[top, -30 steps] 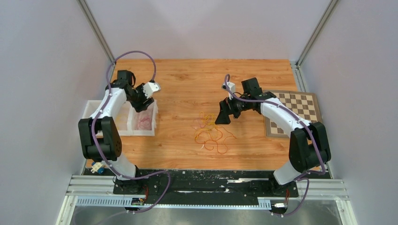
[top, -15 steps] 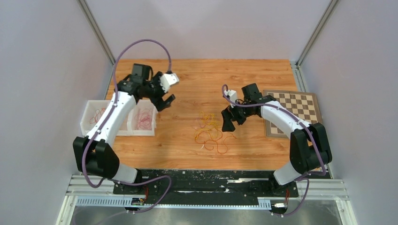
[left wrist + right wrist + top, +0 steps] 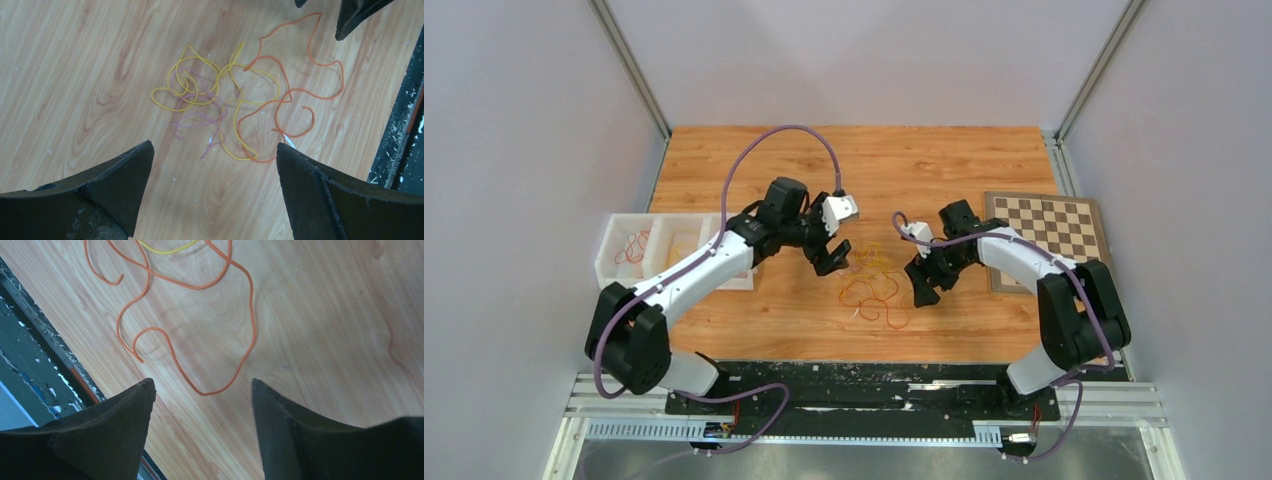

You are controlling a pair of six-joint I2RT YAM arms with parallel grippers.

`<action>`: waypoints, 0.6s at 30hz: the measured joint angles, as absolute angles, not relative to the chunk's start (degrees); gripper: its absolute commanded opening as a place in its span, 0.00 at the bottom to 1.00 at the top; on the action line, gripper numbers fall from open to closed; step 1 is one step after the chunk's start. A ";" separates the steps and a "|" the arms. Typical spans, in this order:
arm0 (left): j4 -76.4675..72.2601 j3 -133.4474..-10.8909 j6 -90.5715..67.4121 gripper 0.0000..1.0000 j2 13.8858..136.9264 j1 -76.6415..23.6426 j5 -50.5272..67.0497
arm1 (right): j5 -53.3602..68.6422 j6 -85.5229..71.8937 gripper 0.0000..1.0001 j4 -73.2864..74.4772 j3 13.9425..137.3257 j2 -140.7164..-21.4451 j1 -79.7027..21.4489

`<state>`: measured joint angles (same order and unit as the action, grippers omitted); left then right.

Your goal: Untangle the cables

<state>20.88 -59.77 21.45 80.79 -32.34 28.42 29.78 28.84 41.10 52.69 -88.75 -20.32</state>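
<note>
I have the left gripper (image 3: 832,258) spread wide and empty, just left of the cables (image 3: 874,285). The right gripper (image 3: 921,285) is parted too, gripping nothing, just to their right. The cables lie tangled mid-desk toward the near edge, in thin yellow, pink and orange loops. The desk (image 3: 874,160) is wood, with a chessboard (image 3: 1049,235) at its right edge, a white tray (image 3: 614,272) at its left, and grey walls around.
</note>
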 measured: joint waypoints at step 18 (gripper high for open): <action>24.14 -66.94 15.68 1.00 60.42 -18.17 32.99 | 50.04 26.50 0.00 42.54 71.66 -74.74 -20.05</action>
